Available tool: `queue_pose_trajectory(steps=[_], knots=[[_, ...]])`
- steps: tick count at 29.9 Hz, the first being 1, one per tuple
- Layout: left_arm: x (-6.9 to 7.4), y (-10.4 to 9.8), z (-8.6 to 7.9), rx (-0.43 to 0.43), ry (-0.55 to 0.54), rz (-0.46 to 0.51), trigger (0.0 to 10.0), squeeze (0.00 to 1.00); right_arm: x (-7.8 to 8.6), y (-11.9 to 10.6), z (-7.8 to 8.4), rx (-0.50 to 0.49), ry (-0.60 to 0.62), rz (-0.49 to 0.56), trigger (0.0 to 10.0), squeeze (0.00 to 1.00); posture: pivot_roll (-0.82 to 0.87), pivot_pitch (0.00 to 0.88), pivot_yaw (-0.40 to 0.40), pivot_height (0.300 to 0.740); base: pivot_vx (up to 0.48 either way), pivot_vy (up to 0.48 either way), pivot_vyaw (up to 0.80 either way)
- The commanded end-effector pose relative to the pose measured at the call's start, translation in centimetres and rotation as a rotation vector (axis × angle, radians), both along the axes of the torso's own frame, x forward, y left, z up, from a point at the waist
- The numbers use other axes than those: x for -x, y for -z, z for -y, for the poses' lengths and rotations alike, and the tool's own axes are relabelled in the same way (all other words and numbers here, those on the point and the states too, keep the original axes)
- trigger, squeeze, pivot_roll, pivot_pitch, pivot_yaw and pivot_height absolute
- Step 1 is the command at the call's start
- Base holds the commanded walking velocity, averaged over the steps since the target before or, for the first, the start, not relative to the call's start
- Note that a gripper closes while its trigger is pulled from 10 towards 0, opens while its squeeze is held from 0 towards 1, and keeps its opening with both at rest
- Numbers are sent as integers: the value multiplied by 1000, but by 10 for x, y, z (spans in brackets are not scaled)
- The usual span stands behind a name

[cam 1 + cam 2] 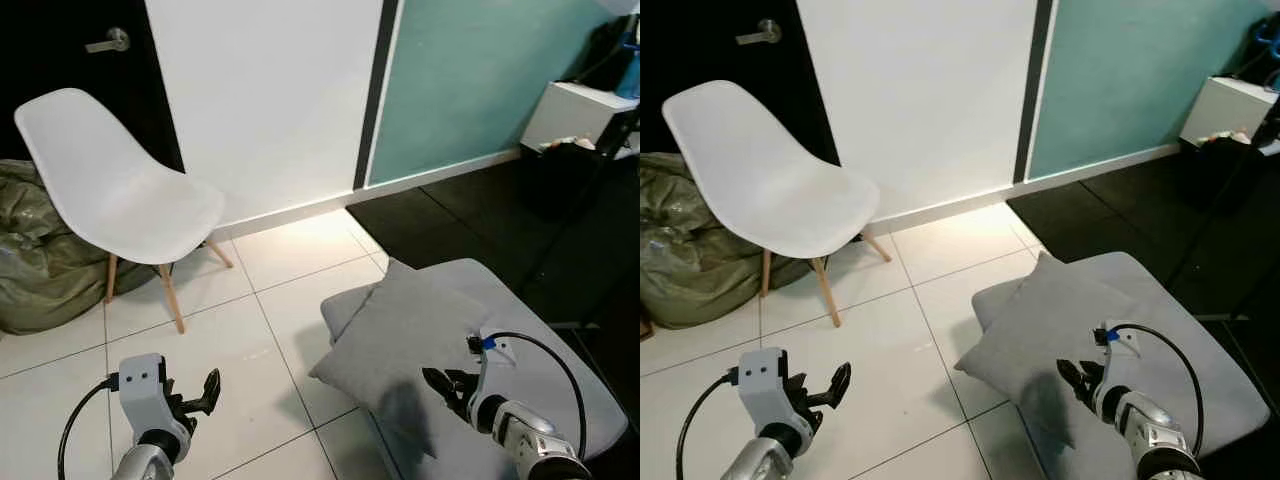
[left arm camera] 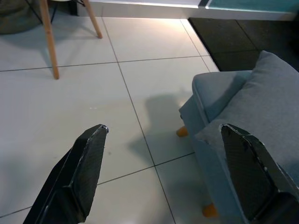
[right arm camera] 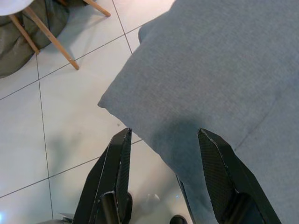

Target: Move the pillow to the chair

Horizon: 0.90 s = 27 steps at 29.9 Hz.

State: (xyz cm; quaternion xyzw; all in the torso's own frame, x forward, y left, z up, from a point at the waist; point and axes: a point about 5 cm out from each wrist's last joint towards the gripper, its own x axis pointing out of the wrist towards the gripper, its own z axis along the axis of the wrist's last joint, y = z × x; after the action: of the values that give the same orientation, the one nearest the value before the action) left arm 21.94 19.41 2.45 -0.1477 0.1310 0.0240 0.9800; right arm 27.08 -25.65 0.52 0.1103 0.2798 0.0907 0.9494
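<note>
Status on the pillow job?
Both claws open: right claw over the pillow, left claw over floor tiles. Pillow lies on the grey seat, ungrasped. Chair bare; nothing between it and the pillow.

grey square pillow (image 1: 405, 335) lies flat on grey ottoman (image 1: 560, 385), overhanging its left front edge. white shell chair (image 1: 115, 190), wooden legs, upright, seat empty.

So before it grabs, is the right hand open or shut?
Open. The right hand hovers over the grey pillow, and the right wrist view shows its two fingers spread apart, holding nothing.
</note>
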Motion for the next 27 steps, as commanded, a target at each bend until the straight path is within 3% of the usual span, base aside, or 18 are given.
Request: queue_pose_trajectory(steps=[1,9,10,13,20,27], knots=[[2,1,-4,-8,8,-15,10000,0,2,2,0,-10,10,-14,10000,0,-134,68,-46,740,0,0,0],[2,1,-4,-10,10,-13,10000,0,1,1,-2,-3,-5,11,10000,0,-133,67,-46,740,66,0,0],[2,2,-4,-11,11,-12,10000,0,2,1,-6,37,-73,25,10000,0,-131,64,-47,740,259,0,800],[2,2,-4,-12,12,-12,10000,0,3,2,-9,60,-112,29,10000,0,-130,64,-48,740,260,0,800],[3,3,-4,-12,17,-13,10000,0,4,3,-8,37,-100,24,10000,0,-133,63,-46,740,275,0,718],[2,3,-5,-14,24,-12,10000,0,5,3,-6,13,-64,19,10000,0,-133,66,-43,740,310,0,0]])
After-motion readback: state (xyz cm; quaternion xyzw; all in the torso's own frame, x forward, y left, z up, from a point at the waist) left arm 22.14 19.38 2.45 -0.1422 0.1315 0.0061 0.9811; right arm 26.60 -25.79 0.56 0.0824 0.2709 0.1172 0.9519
